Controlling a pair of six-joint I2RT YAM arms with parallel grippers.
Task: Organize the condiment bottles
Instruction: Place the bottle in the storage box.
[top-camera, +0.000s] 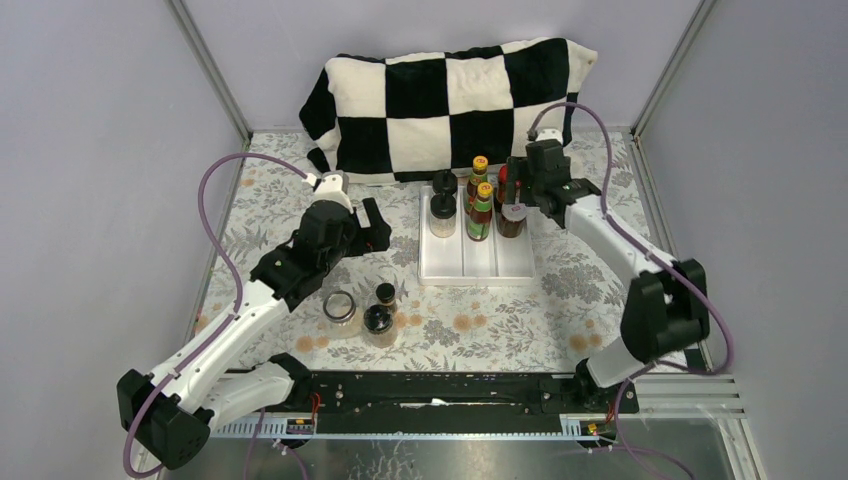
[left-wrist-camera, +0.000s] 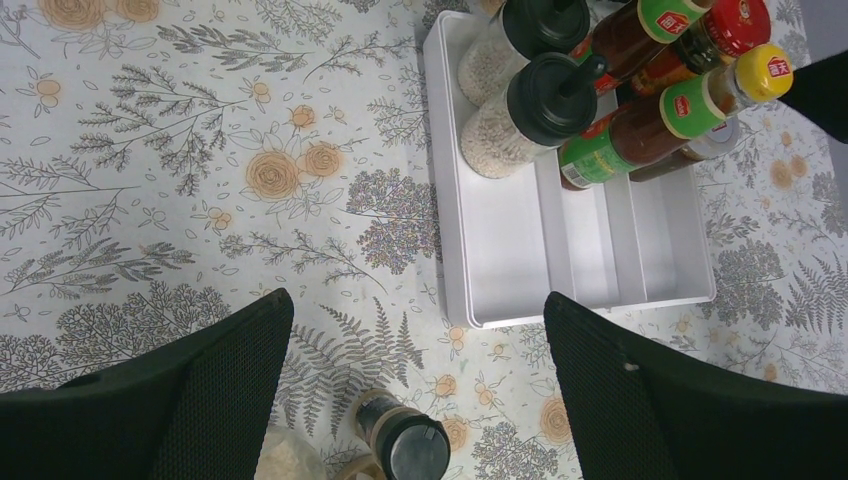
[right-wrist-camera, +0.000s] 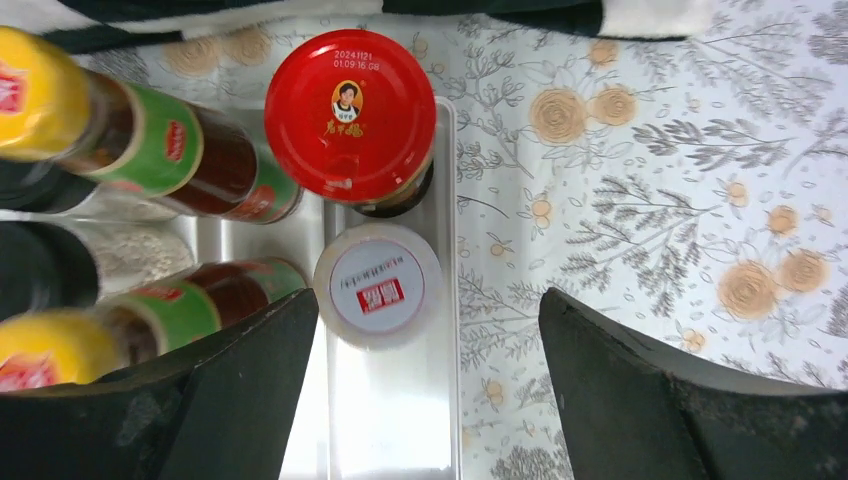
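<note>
The white tray (top-camera: 476, 262) holds two black-capped spice jars (top-camera: 442, 208), two slim yellow-capped sauce bottles (top-camera: 482, 192), a red-lidded jar (right-wrist-camera: 350, 115) and a white-lidded jar (right-wrist-camera: 378, 285) at its far end. On the table to the tray's left stand a squat clear glass jar (top-camera: 340, 307) and two black-capped jars (top-camera: 379, 320). My left gripper (top-camera: 378, 232) is open and empty above the table, left of the tray; one black-capped jar (left-wrist-camera: 405, 442) shows between its fingers. My right gripper (right-wrist-camera: 430, 390) is open and empty above the white-lidded jar.
A black-and-white checkered pillow (top-camera: 450, 100) lies behind the tray. Grey walls and metal frame posts close in the floral tablecloth (top-camera: 570, 290) on three sides. The near halves of the tray's compartments (left-wrist-camera: 560, 250) are bare.
</note>
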